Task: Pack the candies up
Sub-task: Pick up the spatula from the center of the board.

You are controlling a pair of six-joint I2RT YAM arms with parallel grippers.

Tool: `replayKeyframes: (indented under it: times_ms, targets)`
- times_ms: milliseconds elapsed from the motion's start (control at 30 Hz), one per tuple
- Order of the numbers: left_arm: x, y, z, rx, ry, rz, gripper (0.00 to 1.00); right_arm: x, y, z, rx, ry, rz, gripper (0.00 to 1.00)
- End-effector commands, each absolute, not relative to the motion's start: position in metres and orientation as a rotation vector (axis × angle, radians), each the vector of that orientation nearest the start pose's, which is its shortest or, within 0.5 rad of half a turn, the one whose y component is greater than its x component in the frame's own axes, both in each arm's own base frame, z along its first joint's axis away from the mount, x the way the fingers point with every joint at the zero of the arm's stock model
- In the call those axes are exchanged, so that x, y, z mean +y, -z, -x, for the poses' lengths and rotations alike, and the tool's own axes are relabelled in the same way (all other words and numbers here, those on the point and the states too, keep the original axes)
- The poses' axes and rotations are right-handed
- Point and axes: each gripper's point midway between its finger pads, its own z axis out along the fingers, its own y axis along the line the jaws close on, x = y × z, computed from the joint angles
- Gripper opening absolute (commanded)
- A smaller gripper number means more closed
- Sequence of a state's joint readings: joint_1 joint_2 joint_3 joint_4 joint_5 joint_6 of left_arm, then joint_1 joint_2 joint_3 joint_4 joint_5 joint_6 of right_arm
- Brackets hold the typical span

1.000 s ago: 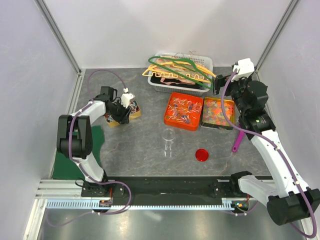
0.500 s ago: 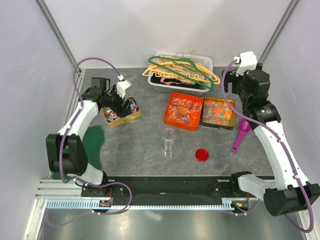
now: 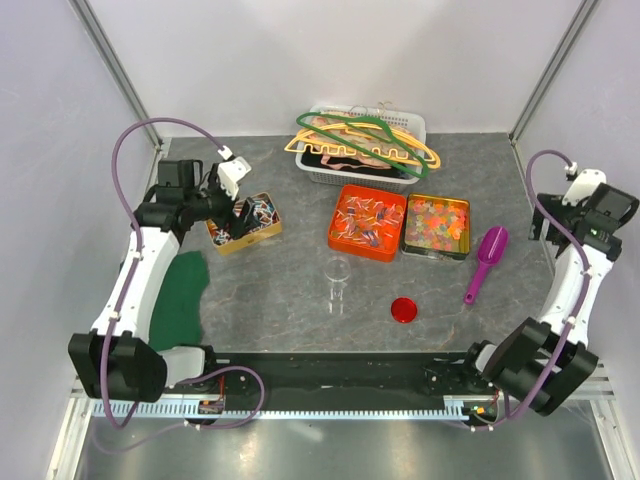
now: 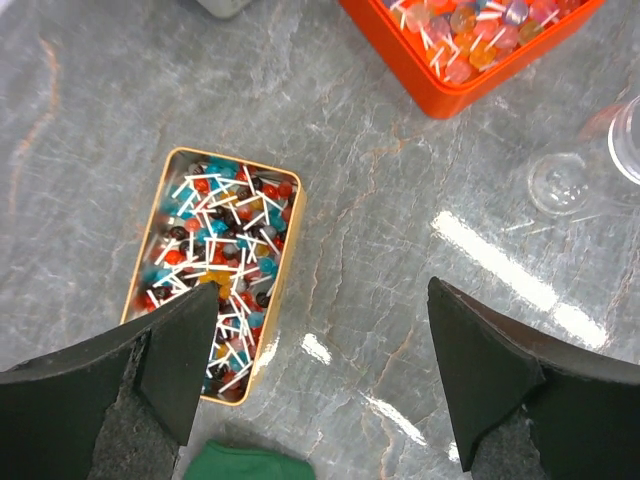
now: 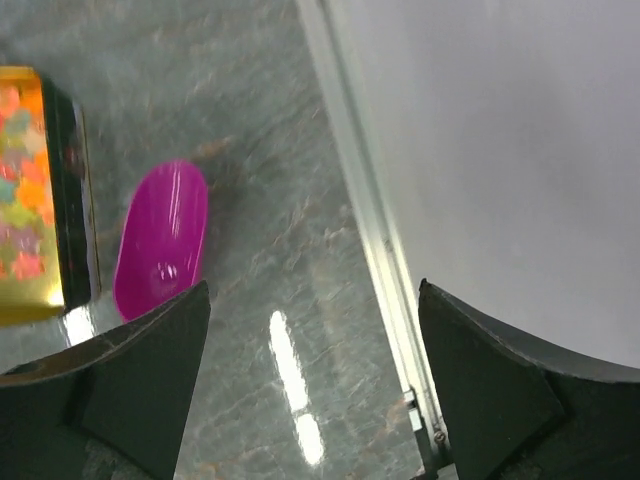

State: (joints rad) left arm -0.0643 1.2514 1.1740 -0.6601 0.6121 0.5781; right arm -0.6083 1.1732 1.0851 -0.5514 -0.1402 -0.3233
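The candies [image 4: 215, 265] are small red, blue and white sweets heaped in a yellow tin [image 3: 245, 222] at the table's left. My left gripper [image 4: 318, 287] hovers above the tin's back part, open and empty. Its left finger covers part of the tin, and in the top view the left gripper [image 3: 238, 206] sits over the tin's back corner. A clear glass jar [image 3: 338, 280] stands mid-table, and its base [image 4: 560, 183] shows at the right of the left wrist view. My right gripper [image 5: 313, 290] is open and empty over bare table by the right wall rail, right of a purple scoop [image 5: 160, 240].
An orange tray [image 3: 368, 222] of wrapped sweets and a black-and-gold tin [image 3: 436, 225] of coloured sweets sit behind the jar. A white basket [image 3: 365, 150] of hangers stands at the back. A red lid [image 3: 404, 310] lies near the jar, the scoop [image 3: 484, 260] right of it, a green cloth [image 3: 178, 300] at left.
My left gripper has opened and pulled back up from the yellow tin. The right arm has swung from behind the trays out to the table's right edge.
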Motion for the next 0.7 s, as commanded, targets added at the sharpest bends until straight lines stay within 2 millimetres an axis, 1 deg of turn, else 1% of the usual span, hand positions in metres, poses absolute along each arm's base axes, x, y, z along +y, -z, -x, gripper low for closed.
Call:
replayKeyframes:
  times_ms: [0,67,100,133,333,367,433,567,667]
  targets:
    - [-0.105,-0.236,-0.314,1.966,0.443,-0.924,0.92,-0.153,-0.167,-0.281,2.311,0.082,-0.058,0.92]
    - [-0.103,-0.237,-0.313,1.979,0.433,-0.911,0.92,-0.145,-0.157,-0.279,2.323,0.045,-0.005,0.92]
    - [-0.102,-0.238,-0.311,1.984,0.431,-0.904,0.92,-0.139,-0.147,-0.276,2.336,0.010,0.001,0.91]
    - [-0.102,-0.240,-0.309,1.984,0.431,-0.899,0.92,-0.138,-0.142,-0.276,2.341,-0.003,0.003,0.91]
    - [-0.099,-0.242,-0.303,2.010,0.419,-0.851,0.92,-0.145,-0.124,-0.284,2.339,-0.010,-0.043,0.87]
    - [-0.098,-0.242,-0.303,2.015,0.420,-0.843,0.92,-0.146,-0.125,-0.289,2.323,-0.004,-0.041,0.87]
    - [-0.098,-0.242,-0.304,2.024,0.423,-0.827,0.92,-0.145,-0.119,-0.293,2.317,-0.038,-0.064,0.83]
    - [-0.097,-0.239,-0.305,2.045,0.422,-0.806,0.92,-0.145,-0.122,-0.306,2.271,-0.071,-0.061,0.79]
    - [-0.097,-0.235,-0.306,2.058,0.427,-0.797,0.92,-0.149,-0.121,-0.314,2.260,-0.049,-0.085,0.77]
